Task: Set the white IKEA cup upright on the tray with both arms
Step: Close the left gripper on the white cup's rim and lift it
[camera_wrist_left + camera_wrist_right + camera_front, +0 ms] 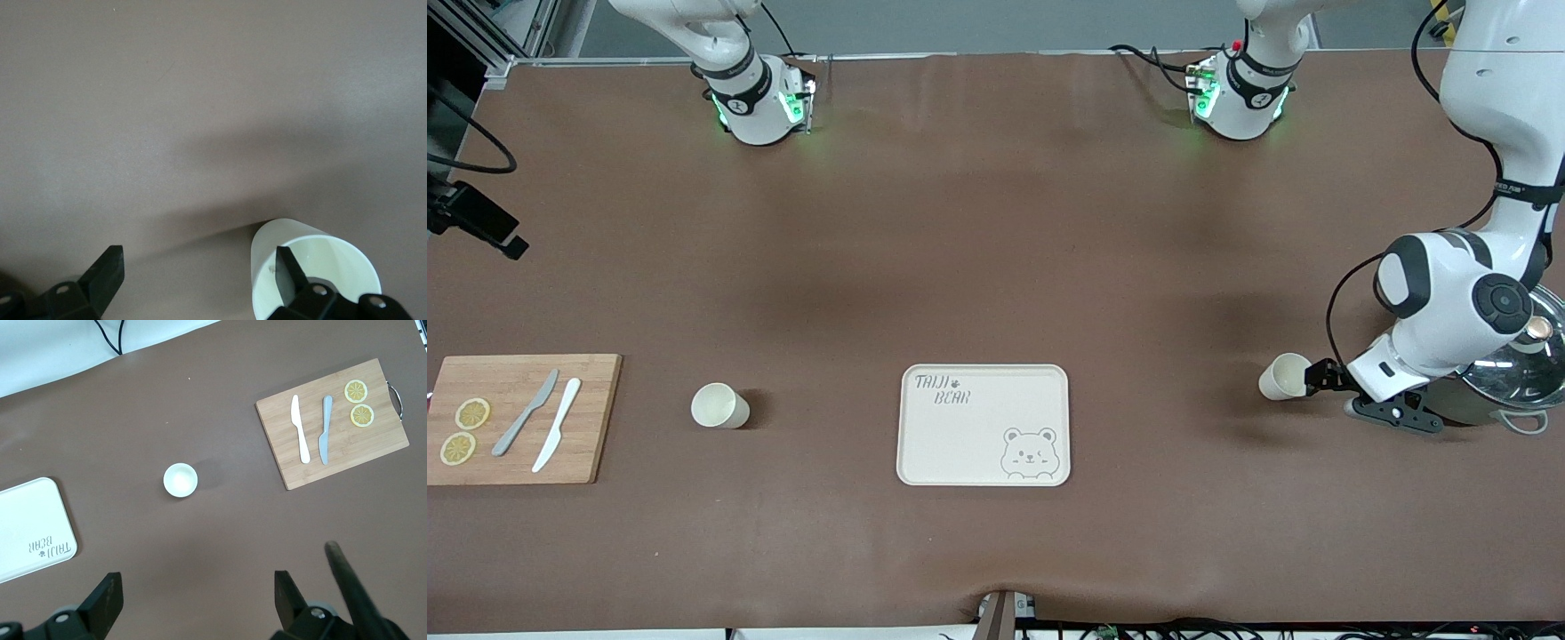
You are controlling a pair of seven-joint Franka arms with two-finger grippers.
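Note:
A white cup (1285,376) lies on its side toward the left arm's end of the table, its mouth facing my left gripper (1319,378). In the left wrist view the left gripper (200,273) is open, with one finger (290,270) just inside the cup's mouth (333,257) and the other wide of it. A second white cup (719,406) stands upright between the cream tray (983,425) and the cutting board. My right gripper (198,597) is open and empty high over the table, at the left edge of the front view. From there the upright cup (180,480) and the tray (33,527) show far below.
A bamboo cutting board (516,418) with two knives and two lemon slices lies at the right arm's end. A steel pot with a glass lid (1525,360) sits under the left arm's wrist. My right gripper (476,222) juts in at the table's edge.

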